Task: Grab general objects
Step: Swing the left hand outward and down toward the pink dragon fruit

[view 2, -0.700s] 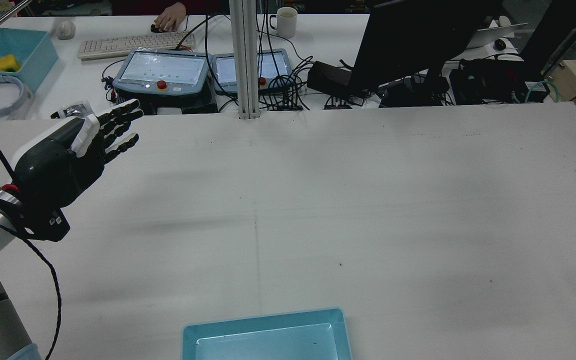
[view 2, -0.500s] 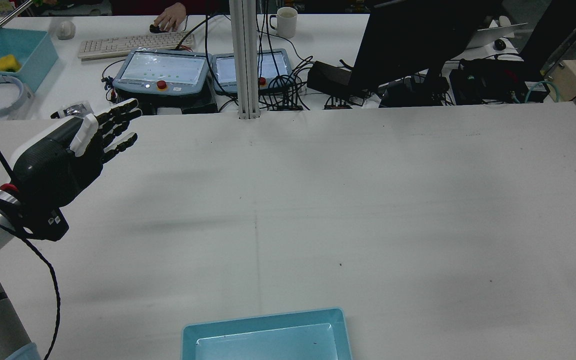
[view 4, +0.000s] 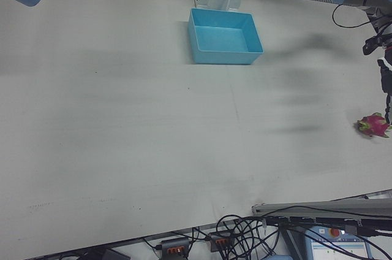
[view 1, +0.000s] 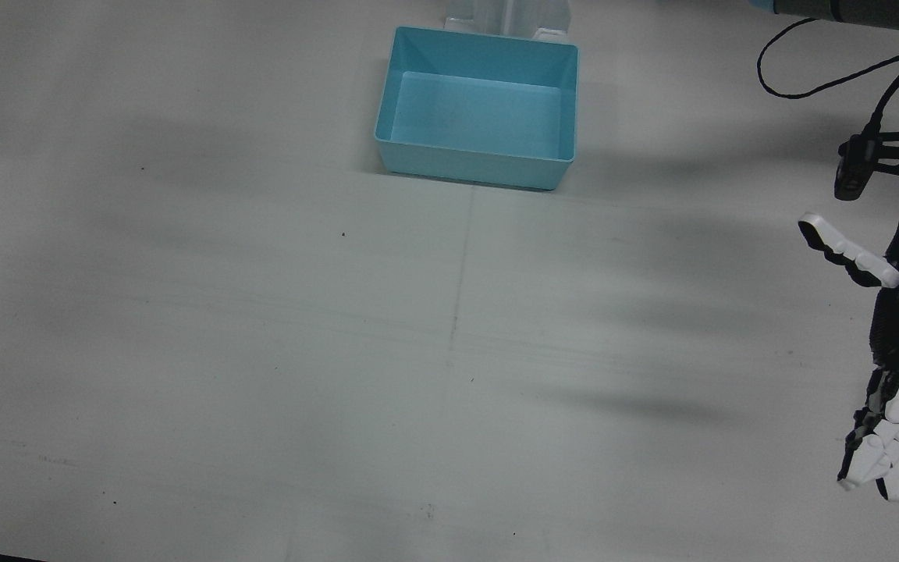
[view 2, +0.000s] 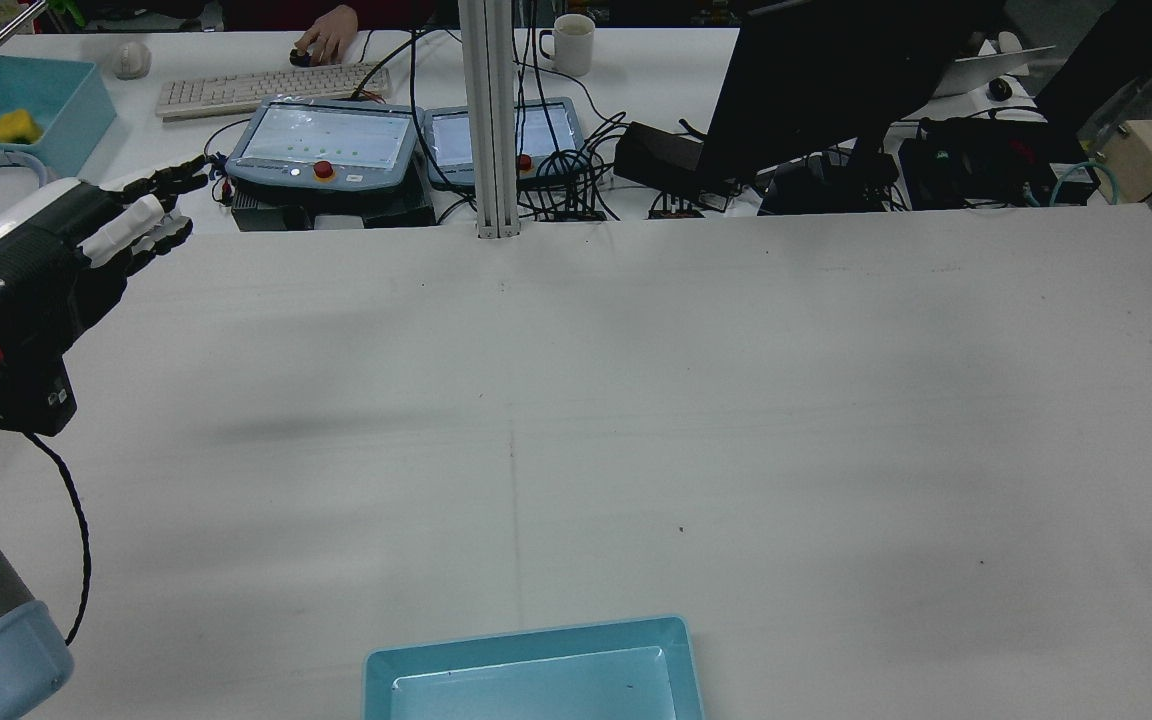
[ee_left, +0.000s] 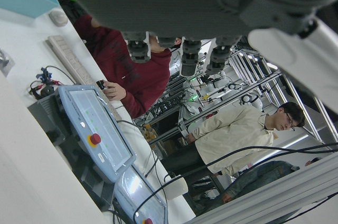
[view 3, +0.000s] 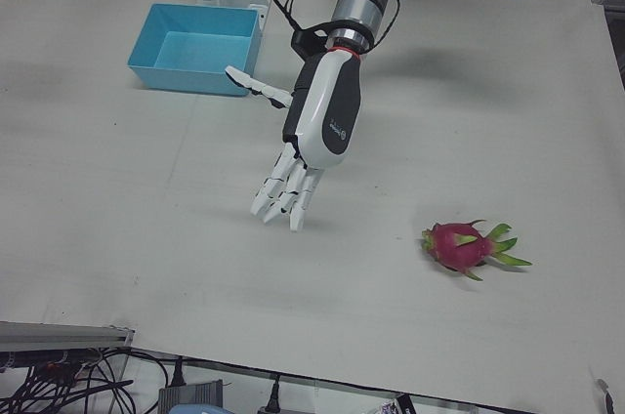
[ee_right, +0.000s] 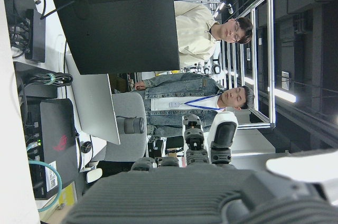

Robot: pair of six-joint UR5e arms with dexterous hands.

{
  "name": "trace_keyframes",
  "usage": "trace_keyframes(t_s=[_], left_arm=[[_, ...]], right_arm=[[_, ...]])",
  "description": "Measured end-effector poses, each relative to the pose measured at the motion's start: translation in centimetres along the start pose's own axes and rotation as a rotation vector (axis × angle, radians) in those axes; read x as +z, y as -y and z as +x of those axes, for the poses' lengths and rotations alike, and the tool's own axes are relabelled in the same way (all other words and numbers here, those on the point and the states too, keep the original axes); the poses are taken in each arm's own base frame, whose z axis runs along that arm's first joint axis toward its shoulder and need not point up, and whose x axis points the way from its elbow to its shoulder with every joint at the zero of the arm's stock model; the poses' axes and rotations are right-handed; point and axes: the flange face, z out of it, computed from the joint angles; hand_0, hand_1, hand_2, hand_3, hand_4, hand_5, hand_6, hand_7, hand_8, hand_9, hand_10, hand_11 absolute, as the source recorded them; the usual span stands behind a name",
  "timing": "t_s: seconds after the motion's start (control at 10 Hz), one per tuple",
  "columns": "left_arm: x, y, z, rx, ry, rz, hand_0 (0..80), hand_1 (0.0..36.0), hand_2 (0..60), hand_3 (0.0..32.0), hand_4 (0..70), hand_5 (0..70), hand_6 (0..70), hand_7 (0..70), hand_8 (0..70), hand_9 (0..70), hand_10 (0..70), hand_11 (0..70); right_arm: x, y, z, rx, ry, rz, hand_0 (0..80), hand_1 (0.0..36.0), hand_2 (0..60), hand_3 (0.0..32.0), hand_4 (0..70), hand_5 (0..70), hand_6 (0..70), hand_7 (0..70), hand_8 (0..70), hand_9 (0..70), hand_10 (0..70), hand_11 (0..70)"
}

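Fingers [view 3: 283,187] spread wide and straight, holding nothing; left hand [view 3: 317,121] hanging above the bare surface [view 3: 146,199], palm turned down and thumb stuck out toward the blue bin [view 3: 195,48]; no contact with anything visible in the left-front view.

Dragon fruit [view 3: 469,246] lying on its side on the surface, well apart from the fingers and on the far side of them from the blue bin, close to the operators' edge; pink body and green leaf tips plain to see; in the front view only a sliver of it showing at the frame's edge, just beside the white fingertips, though the left-front view shows a clear gap between the two.

Blue bin empty, standing near the arms' pedestals, well away from the dragon fruit.

Right hand [ee_right: 200,182] seen only by its own camera, raised and facing the monitor and the people beyond the surface; fingers there look partly extended with nothing between them, yet hard to judge fully from that angle; nowhere near the dragon fruit.

By way of progress: nothing grasped, nothing lifted, nothing in the blue bin; reach not finished. Left to do, as a judgement: bring the left hand over the dragon fruit, lower, close round its body rather than the leaf tips, then lift; likely a carry to the blue bin afterwards, though the task names no drop-off.
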Motion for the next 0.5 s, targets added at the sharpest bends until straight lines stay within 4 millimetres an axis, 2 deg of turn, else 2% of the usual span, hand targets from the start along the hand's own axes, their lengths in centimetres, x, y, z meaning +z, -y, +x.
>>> trace_keyframes(t_s=[0.2,0.3,0.4,0.5], left_arm=[[0.5,0.8,0.9,0.232,-0.017,0.017,45.9,7.2,0.0,1.6,0.0,1.5,0.0,14.4,0.7,1.4,0.0,0.0],[0.6,1.1,1.0,0.335,-0.019,0.021,43.8,6.0,0.0,0.8,0.0,0.0,0.0,12.4,1.9,1.0,0.0,0.0],[0.9,1.4,1.0,0.428,-0.018,0.029,41.7,5.2,0.0,6.4,0.0,0.0,0.0,9.8,2.0,0.5,0.0,0.0],[1.4,2.0,0.5,0.513,-0.008,0.044,42.8,6.7,0.0,12.4,0.0,0.0,0.0,10.1,1.2,0.6,0.0,0.0]], right_arm=[[0.0,0.0,0.0,0.000,0.000,0.000,0.0,0.0,0.0,0.0,0.0,0.0,0.0,0.0,0.0,0.0,0.0,0.0],[0.0,0.0,0.0,0.000,0.000,0.000,0.0,0.0,0.0,0.0,0.0,0.0,0.0,0.0,0.0,0.0,0.0,0.0],[0.0,0.0,0.0,0.000,-0.001,0.000,0.0,0.0,0.0,0.0,0.0,0.0,0.0,0.0,0.0,0.0,0.0,0.0],[0.0,0.0,0.0,0.000,0.000,0.001,0.0,0.0,0.0,0.0,0.0,0.0,0.0,0.0,0.0,0.0,0.0,0.0]])
